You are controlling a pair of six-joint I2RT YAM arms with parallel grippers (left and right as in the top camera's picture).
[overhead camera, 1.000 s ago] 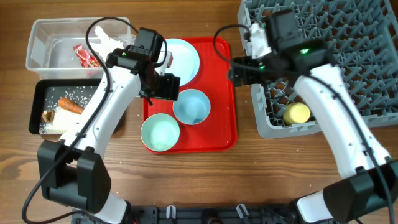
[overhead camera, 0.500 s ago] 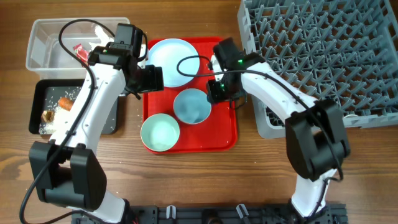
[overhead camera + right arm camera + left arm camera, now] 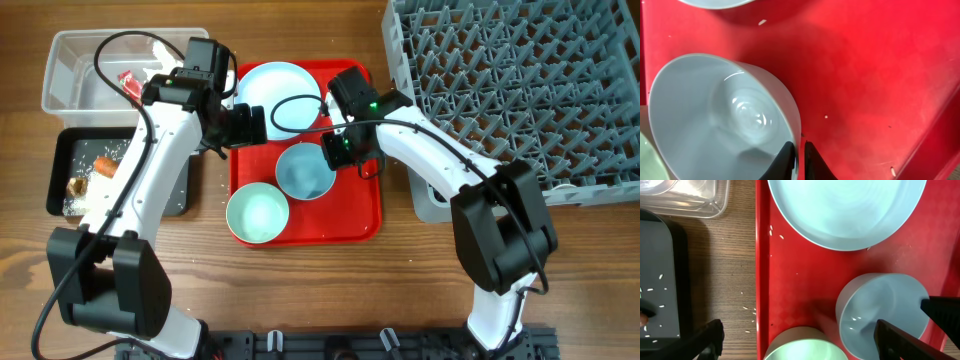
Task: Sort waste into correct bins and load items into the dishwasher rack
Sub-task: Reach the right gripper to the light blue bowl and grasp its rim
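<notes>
On the red tray (image 3: 356, 214) stand a pale blue plate (image 3: 281, 97), a pale blue bowl (image 3: 305, 173) and a pale green bowl (image 3: 257, 214). My right gripper (image 3: 336, 150) is shut on the pale blue bowl's (image 3: 715, 115) right rim. One of its fingertips (image 3: 787, 160) sits inside the wall and the other outside; the right gripper (image 3: 799, 156) holds the rim thin between them. My left gripper (image 3: 250, 126) hangs open over the tray's left edge, beside the plate (image 3: 845, 210). Below the left gripper (image 3: 800, 341) shows the green bowl (image 3: 795, 346), untouched.
The grey dishwasher rack (image 3: 500, 80) fills the right rear. A clear tub (image 3: 88, 70) holds a red wrapper (image 3: 129, 81). The black tray (image 3: 72, 200) in front of it holds a carrot (image 3: 105, 165) and rice. Loose rice grains (image 3: 747, 311) lie on the wood beside the red tray.
My right arm swung from the rack to the red tray and shut on the blue bowl's rim. My left gripper shifted to the left and opened wider.
</notes>
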